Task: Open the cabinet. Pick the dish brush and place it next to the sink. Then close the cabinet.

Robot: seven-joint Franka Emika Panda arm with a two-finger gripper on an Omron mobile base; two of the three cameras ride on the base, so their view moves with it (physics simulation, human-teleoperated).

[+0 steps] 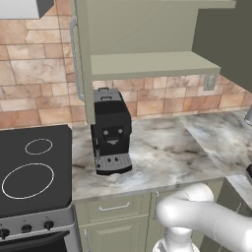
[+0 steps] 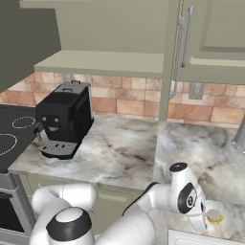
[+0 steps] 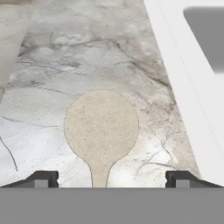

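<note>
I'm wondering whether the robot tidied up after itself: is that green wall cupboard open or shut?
Open. The cabinet has both doors swung out, so its bare shelf and inside wall show in both base views.

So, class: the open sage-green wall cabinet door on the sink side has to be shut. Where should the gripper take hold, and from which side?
Take the sage-green cabinet door by its long vertical silver bar handle, near mid-height. In the right base view the door stands edge-on, handle on its right face, so approaching from that sink side seems best, with open jaws straddling the bar horizontally.

Beige speckled dish brush [image 3: 101, 127], veined marble counter [image 3: 65, 57]
</note>
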